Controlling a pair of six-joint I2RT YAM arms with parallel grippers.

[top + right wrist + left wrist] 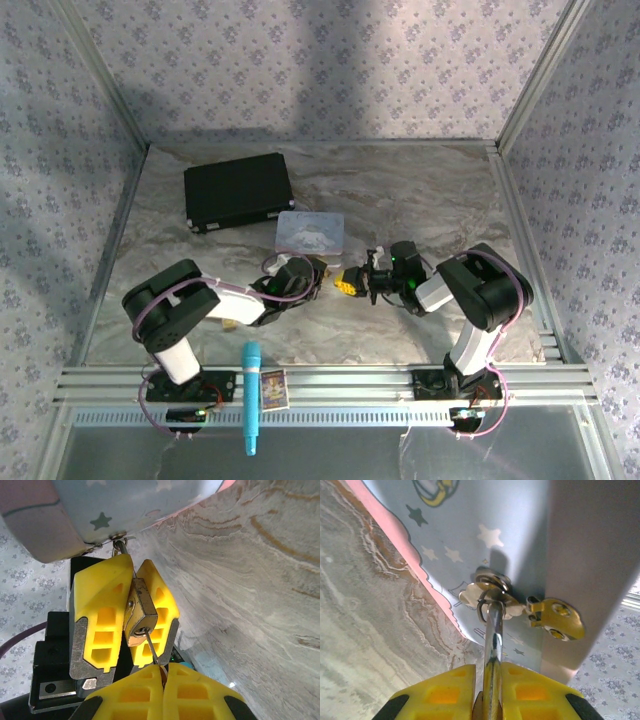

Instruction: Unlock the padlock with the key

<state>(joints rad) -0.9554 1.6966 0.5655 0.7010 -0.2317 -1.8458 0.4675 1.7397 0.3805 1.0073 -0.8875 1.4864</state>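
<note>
The brass padlock (141, 611) hangs by its silvery shackle (493, 630) from the latch of the pastel star-print tin (520, 530). My left gripper (491, 667) is shut on the padlock, with its yellow fingers (102, 605) on either side of the body. The thin key (152, 647) has its tip in the keyhole on the padlock's underside. My right gripper (162, 669) is shut on the key's head. In the top view the left gripper (325, 275) and the right gripper (352, 283) meet just in front of the tin (310, 232).
A black case (238, 190) lies at the back left of the marble table (430, 190). A long blue object (250, 395) and a small card box (273, 388) rest on the front rail. A brass hasp plate (555, 617) sticks out from the tin.
</note>
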